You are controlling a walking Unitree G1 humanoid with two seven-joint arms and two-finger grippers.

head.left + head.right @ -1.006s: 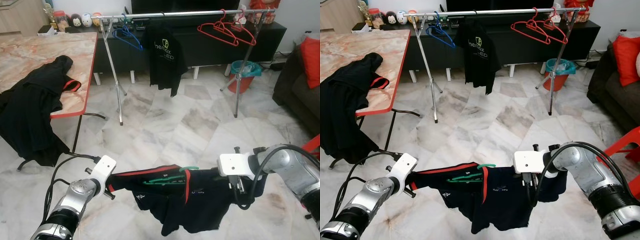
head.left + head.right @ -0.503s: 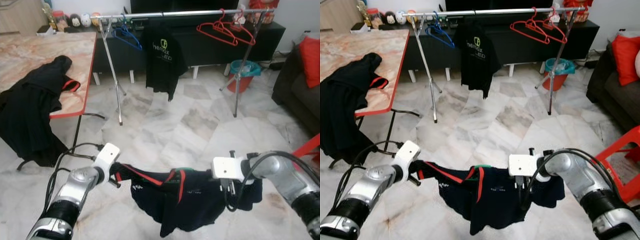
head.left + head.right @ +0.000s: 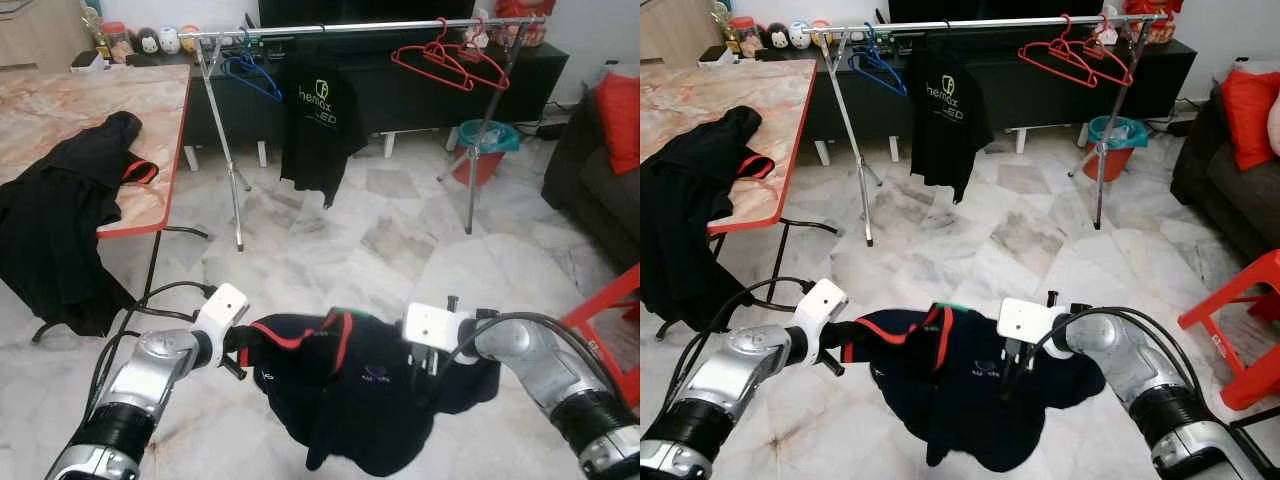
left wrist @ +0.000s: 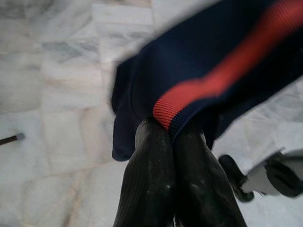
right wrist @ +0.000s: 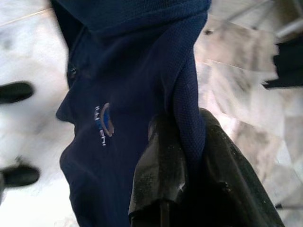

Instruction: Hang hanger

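The robot stands on the marble floor [image 3: 400, 240] with a dark navy shirt [image 3: 350, 400] slung between its two arms, sagging low in front of it. The left gripper [image 4: 171, 135] has its fingers pressed together on the red-trimmed edge of the cloth; the right gripper [image 5: 182, 127] pinches a fold of the same shirt between its fingers, near a small printed logo. A sliver of green hanger [image 3: 952, 305] peeks out at the shirt's red collar — most of it is buried in the fabric.

Well ahead stands a metal rack [image 3: 350, 27] on splayed legs. A black tee [image 3: 318, 125] with green print hangs from its rail near the middle. To the tee's left on the rail are blue hangers [image 3: 250, 72], and toward the right end a bunch of red hangers [image 3: 450, 62]. Behind the rack runs a long black cabinet [image 3: 420, 90], and a red bin with a teal liner [image 3: 488, 140] sits on the floor near the rack's right leg.

On the robot's left is a marble-topped table [image 3: 90, 110] with a red edge; a black garment [image 3: 70, 220] lies on it and spills over the side toward the floor. Small figurines [image 3: 160, 40] line the back beyond the table. On the right — a dark sofa [image 3: 590, 170] with a red cushion [image 3: 622, 115], and nearer, a red stool [image 3: 1240, 330].
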